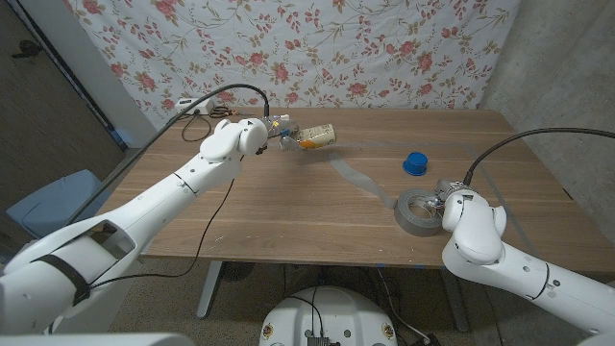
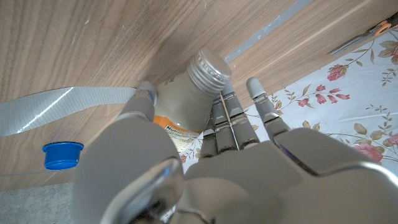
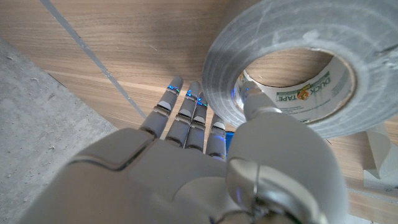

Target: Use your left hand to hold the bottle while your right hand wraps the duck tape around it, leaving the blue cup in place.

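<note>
A small beige bottle (image 1: 315, 136) with an orange label and a silver screw cap (image 2: 209, 67) lies tilted near the table's far edge. My left hand (image 1: 272, 133) grips its body (image 2: 179, 104). A grey strip of tape (image 1: 357, 177) runs from the bottle across the wood to the duck tape roll (image 1: 419, 211). My right hand (image 1: 452, 199) is open around that roll (image 3: 298, 59), thumb inside the core, fingers outside the rim. The blue cup (image 1: 415, 163) stands on the table beyond the roll, apart from both hands, and shows beside the strip (image 2: 59, 107) as a blue cup (image 2: 62, 154).
The floral cloth (image 1: 317, 48) hangs behind the table's far edge. A white object with cables (image 1: 204, 108) lies at the far left corner. Thin pale lines (image 1: 504, 210) mark the wood on the right. A blue seat (image 1: 53, 197) stands left of the table.
</note>
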Available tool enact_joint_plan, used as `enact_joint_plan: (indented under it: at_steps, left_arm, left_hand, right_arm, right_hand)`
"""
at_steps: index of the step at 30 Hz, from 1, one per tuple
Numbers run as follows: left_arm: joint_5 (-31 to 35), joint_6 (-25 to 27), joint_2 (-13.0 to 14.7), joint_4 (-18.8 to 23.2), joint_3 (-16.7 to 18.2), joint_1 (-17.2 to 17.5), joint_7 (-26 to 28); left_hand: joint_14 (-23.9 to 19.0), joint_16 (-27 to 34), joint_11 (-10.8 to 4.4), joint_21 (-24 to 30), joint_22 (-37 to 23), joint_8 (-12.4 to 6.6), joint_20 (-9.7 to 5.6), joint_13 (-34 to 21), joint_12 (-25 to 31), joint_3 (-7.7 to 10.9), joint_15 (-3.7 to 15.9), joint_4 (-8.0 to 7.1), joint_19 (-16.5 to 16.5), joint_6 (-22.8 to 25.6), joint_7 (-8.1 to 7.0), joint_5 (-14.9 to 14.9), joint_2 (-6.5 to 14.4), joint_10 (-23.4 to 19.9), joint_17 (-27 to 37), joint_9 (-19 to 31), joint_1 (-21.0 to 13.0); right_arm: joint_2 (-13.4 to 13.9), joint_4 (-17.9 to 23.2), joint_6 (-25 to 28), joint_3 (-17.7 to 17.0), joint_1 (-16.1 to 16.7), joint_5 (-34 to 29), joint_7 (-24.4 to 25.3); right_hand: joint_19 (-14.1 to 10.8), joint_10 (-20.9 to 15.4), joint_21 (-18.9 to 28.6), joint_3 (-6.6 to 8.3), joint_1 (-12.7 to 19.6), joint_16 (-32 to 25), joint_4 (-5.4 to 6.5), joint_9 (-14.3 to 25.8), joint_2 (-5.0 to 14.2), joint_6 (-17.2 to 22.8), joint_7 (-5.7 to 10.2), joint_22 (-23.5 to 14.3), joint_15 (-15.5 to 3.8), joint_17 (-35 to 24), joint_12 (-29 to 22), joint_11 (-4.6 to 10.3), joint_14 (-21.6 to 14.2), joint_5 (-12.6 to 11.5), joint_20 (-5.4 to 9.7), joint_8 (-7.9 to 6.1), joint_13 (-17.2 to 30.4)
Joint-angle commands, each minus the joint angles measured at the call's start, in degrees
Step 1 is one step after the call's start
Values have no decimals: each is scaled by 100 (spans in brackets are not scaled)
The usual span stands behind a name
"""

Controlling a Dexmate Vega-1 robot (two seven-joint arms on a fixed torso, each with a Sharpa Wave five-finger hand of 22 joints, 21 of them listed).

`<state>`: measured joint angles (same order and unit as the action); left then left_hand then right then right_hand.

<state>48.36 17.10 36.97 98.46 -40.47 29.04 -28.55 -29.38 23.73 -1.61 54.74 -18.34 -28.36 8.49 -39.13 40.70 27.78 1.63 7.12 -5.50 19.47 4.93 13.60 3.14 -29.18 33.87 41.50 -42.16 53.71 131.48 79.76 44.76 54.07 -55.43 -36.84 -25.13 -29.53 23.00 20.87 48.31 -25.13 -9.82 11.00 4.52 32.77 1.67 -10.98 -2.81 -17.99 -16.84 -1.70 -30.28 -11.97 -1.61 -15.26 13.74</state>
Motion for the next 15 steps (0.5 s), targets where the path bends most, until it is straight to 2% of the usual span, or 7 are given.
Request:
enact_joint_plan:
  at_steps: [1, 3, 5, 6, 9, 10, 15]
  left_arm:
    - [-22, 40, 56, 102, 35, 67, 14]
    - [-32, 37, 63, 121, 44, 79, 18]
    - [-28, 35, 73, 141, 44, 87, 18]
    - [-28, 35, 73, 141, 44, 88, 18]
    - [-22, 42, 85, 168, 48, 100, 10]
    - [-21, 42, 85, 168, 48, 100, 10]
    - [-13, 58, 104, 209, 59, 130, 3]
  left_hand:
    - [-22, -20, -60, 49, 7, -2447, -2, -13, 173, 1585, -13, -1539, 57, 1142, 491, 18, 918, -23, 15, 948, -869]
    - [-20, -23, -67, 63, 11, -2446, 2, -2, 170, 1585, -12, -1539, 59, 1142, 494, 17, 917, -21, 18, 943, -869]
    - [-20, -27, -56, 79, 17, -2452, 6, -4, 177, 1586, -16, -1537, 62, 1135, 491, 15, 917, -21, 20, 954, -869]
    - [-16, -31, -65, 85, 19, -2451, 2, -2, 177, 1586, -21, -1537, 65, 1137, 490, 15, 917, -20, 22, 950, -869]
    - [-17, -34, -72, 105, 27, -2455, 0, 4, 177, 1585, -20, -1537, 71, 1119, 484, 12, 916, -12, 26, 962, -868]
    - [-23, -33, -58, 109, 28, -2454, 0, 6, 177, 1585, -14, -1537, 75, 1119, 472, 12, 916, -11, 27, 960, -867]
    - [-26, -41, -67, 150, 44, -2453, 2, 3, 194, 1585, -23, -1535, 92, 1143, 496, 8, 916, -16, 35, 934, -867]
  right_arm:
    - [-92, -286, 22, 262, -177, -523, -440]
    - [-152, -367, 22, 262, -155, -674, -495]
    - [-248, -437, -15, 173, -26, -708, -250]
    - [-249, -428, -29, 154, -9, -668, -199]
    - [-359, -494, -112, 30, 235, -672, 445]
    - [-365, -483, -141, -8, 266, -624, 509]
    - [-636, -526, -451, -444, 864, -553, 1912]
  right_hand:
    - [-316, -375, 205, -51, 773, -758, -32, 37, 136, 494, 145, -66, -817, -687, -197, 90, -499, 26, 156, -51, 172]
    - [-443, -713, 400, -105, 1405, -1434, -62, 76, 227, 738, 165, -131, -993, -1364, -412, 198, -806, 59, 232, -33, 355]
    - [-591, -1192, 640, -177, 1812, -1962, -33, 133, 282, 1208, 173, -213, -1042, -1908, -703, 190, -1134, 112, 261, -154, 540]
    - [-731, -1682, 852, -174, 2083, -2244, -24, 210, 353, 1601, 183, -293, -1043, -2222, -1004, 202, -1444, 138, 335, -298, 696]
    - [-800, -2267, 1264, -251, 2457, -2758, 18, 481, 413, 2063, 141, -462, -1029, -2926, -1528, 296, -1902, 175, 379, -583, 1111]
    - [-799, -2264, 1309, -293, 2450, -2849, 46, 513, 399, 2054, 148, -480, -1018, -3026, -1568, 319, -1980, 184, 388, -591, 1166]
    - [-759, -2298, 1478, -306, 2565, -2898, 82, 642, 464, 2071, 114, -549, -1015, -3274, -1760, 354, -1977, 165, 408, -644, 1396]
